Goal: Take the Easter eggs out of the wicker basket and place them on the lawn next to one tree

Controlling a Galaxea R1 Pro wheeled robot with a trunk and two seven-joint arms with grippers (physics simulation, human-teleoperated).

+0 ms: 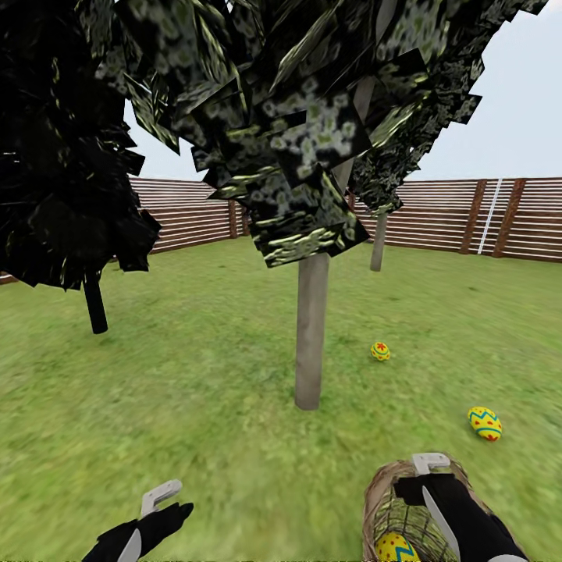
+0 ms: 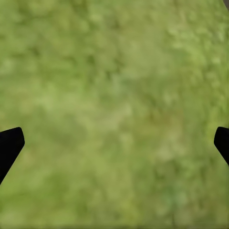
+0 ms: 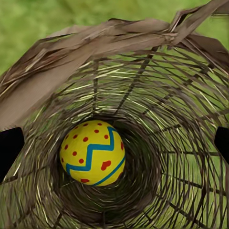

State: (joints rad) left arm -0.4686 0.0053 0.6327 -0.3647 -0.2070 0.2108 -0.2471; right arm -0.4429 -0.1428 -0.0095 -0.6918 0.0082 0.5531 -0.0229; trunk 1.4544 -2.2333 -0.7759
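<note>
One egg (image 3: 93, 152) upright in basket (image 3: 71, 62); stripe tilted.

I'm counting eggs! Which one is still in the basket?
The egg under the right pincer; the other two lie on grass.

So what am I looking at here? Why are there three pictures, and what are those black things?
It's a robot in a pretend computer garden. The big picture is from its head camera, looking down at its arms. The black things are its grippers: the left gripper and the right gripper. The other two pictures come from cameras on its wrists. The left one looks at the lawn. The right one peeks into a wicker basket with one yellow Easter egg inside. Two more eggs lie on the grass by the tree. Both grippers are open and hold nothing.
</note>
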